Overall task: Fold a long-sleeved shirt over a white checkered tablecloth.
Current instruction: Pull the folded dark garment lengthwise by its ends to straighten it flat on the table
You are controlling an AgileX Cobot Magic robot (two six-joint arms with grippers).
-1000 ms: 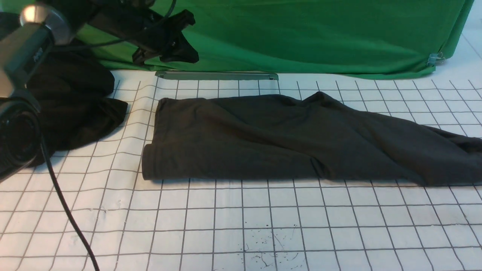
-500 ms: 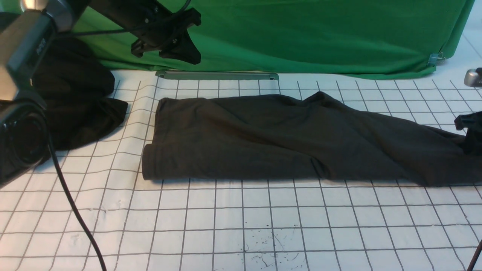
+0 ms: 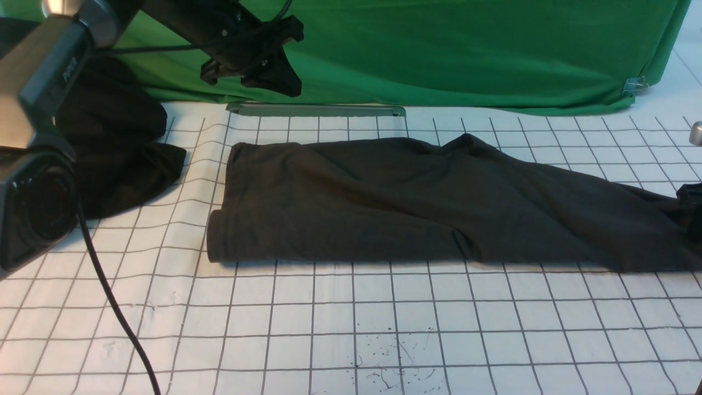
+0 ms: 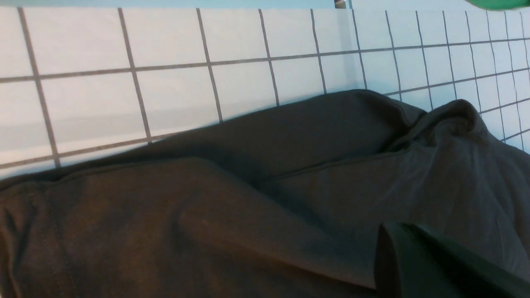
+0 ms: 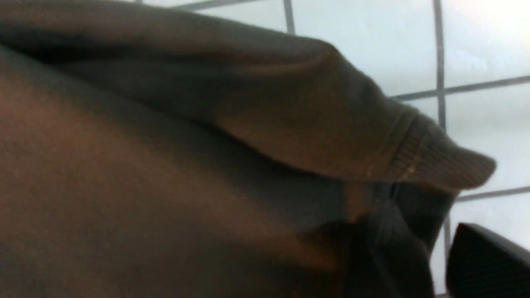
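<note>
**One shirt in a long band across the checked worktop**

One dark charcoal-grey soft knit long-sleeved shirt [image 3: 384,203] lies doubled into a long band on the white checkered tablecloth [image 3: 384,323] that covers the worktop. In the front view it runs from 9 o'clock to 3 o'clock across the middle. Its 9 o'clock end is a straight folded edge, and loose ridges and a small peak rise toward 1 o'clock. At 10 o'clock, apart from the shirt, sits a shapeless black heap of cloth [image 3: 120,153]. A flat grey bar [image 3: 315,110] lies at 12 o'clock just beyond the shirt, below the plain green fabric backdrop [image 3: 439,49]. Dark specks [image 3: 384,367] mark the tablecloth at 6 o'clock.

The left arm [image 3: 219,33] reaches in at 11 o'clock, its jaws together and raised above the shirt's far corner, touching nothing. The left wrist view shows the shirt [image 4: 207,215] with a seamed edge against the tablecloth [image 4: 165,45], and one dark finger [image 4: 434,265].

The right arm [image 3: 693,198] shows only at the 3 o'clock edge, right at the shirt's end. The right wrist view is close on the shirt [image 5: 165,165], with a ribbed cuff [image 5: 434,161] jutting over the tablecloth [image 5: 476,41] and one dark finger [image 5: 484,260] beside it. Whether these jaws are apart, together or clamped on cloth cannot be told.
</note>
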